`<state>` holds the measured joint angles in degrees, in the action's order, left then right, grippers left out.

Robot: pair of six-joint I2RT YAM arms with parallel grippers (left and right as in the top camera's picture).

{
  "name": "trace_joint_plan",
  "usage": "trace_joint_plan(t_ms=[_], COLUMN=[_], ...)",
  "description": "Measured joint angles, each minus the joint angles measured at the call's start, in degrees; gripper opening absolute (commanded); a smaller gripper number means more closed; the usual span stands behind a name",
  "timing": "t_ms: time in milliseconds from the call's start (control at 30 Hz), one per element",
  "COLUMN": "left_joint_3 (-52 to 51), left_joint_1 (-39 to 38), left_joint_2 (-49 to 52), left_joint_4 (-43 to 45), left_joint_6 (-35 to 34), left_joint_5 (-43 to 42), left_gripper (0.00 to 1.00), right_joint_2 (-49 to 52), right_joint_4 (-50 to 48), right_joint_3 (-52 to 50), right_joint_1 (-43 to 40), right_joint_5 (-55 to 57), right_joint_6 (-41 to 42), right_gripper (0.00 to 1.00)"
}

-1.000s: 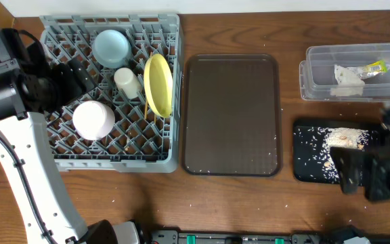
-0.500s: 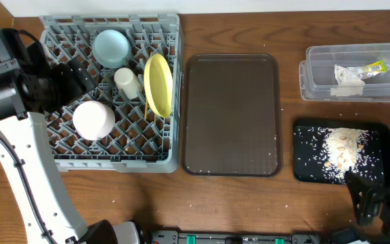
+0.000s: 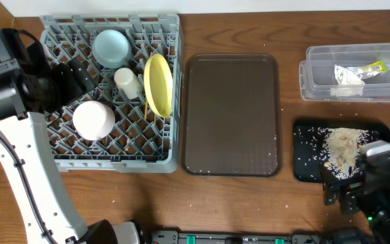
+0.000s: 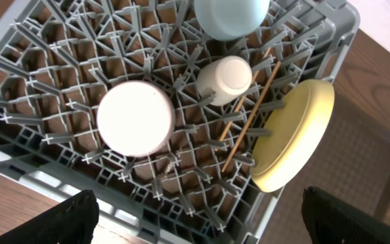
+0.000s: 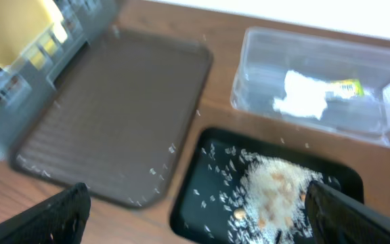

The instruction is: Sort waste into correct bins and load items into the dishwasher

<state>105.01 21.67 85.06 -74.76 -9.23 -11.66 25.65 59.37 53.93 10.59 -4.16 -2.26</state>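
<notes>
The grey dish rack (image 3: 171,161) holds a light blue bowl (image 3: 110,47), a small white cup (image 3: 127,82), a white bowl (image 3: 93,120), an upright yellow plate (image 3: 158,85) and wooden chopsticks (image 3: 145,103). My left gripper (image 3: 78,80) hangs open and empty over the rack's left side. Its view shows the white bowl (image 4: 135,118), the cup (image 4: 225,80) and the chopsticks (image 4: 249,115). The clear tub (image 3: 317,85) holds the white wrapper with the yellow-green packet (image 3: 351,76). Rice scraps (image 3: 344,146) lie in the black tray (image 3: 305,152). My right gripper (image 3: 340,190) is open and empty at that tray's front edge.
The dark brown serving tray (image 3: 231,115) lies between the rack and the bins, with a few rice grains on it. Stray grains dot the wooden table (image 3: 286,203). In the right wrist view the black tray (image 5: 202,176) and the tub (image 5: 249,95) lie ahead.
My right arm dropped from over the black tray toward the front right corner, then came back up and left to the tray's front edge. The left arm has not moved.
</notes>
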Motion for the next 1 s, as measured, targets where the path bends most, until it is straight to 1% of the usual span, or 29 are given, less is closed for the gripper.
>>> trace_joint_plan(t_ms=[167, 300, 467, 567, 833, 1000], left_joint_3=[0.0, 0.0, 0.0, 0.0, 0.0, 0.0], left_joint_1=[0.0, 0.0, 0.0, 0.0, 0.0, 0.0], left_joint_2=[0.0, 0.0, 0.0, 0.0, 0.0, 0.0], left_joint_4=[0.0, 0.0, 0.0, 0.0, 0.0, 0.0], left_joint_6=[0.0, 0.0, 0.0, 0.0, 0.0, 0.0], left_joint_5=[0.1, 0.0, 0.0, 0.0, 0.0, 0.0], left_gripper=[0.96, 0.96, 0.96, 0.96, 0.96, 0.96], right_joint_2=[-8.9, -14.7, -20.2, -22.9, -24.9, -24.9], right_joint_4=[-10.3, -16.5, -23.5, -29.8, -40.2, -44.2], right_joint_3=[-14.7, -23.1, -31.1, -36.7, -45.9, -49.1], right_joint_1=[-0.8, -0.8, -0.8, -0.8, -2.2, -4.3], right_joint_5=[-0.3, -0.5, -0.5, -0.5, -0.5, -0.7], right_joint_6=[-3.8, -6.1, -7.7, -8.3, -8.6, -9.0], right_gripper=[0.99, 0.99, 0.99, 0.99, 0.99, 0.99])
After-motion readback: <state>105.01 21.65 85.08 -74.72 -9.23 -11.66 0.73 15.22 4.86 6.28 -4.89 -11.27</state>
